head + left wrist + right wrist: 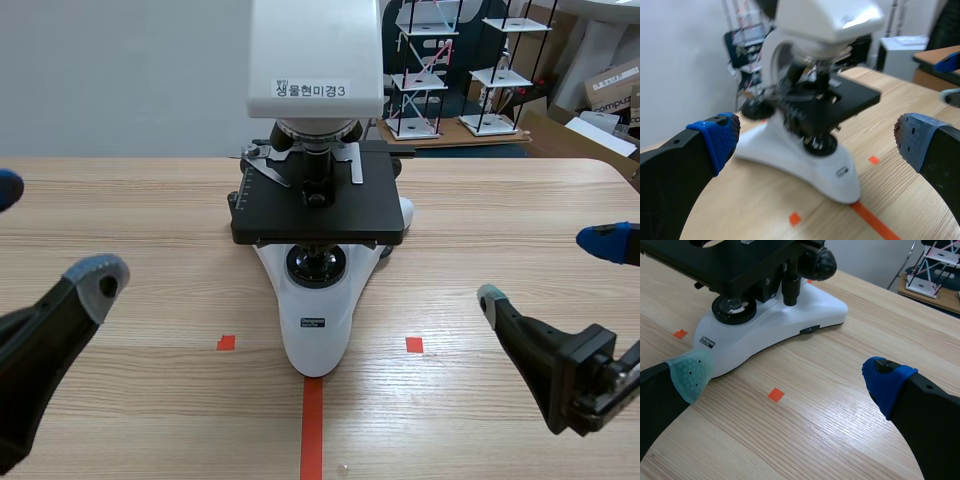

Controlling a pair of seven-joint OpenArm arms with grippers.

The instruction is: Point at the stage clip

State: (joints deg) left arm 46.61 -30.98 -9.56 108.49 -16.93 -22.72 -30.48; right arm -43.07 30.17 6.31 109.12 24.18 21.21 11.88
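The scene view shows the silver stage clip (357,166), lying on the black stage (300,220) of the microscope (316,190) at mid-bench (150,200), well ahead of both grippers. The left gripper (50,235) and right gripper (545,268) sit low at either side, fingers apart and holding nothing. The right wrist view shows the stage's top, with just a bit of the clip at the picture's top edge, and the white base (780,325), and in the left wrist view the clip cannot be made out.
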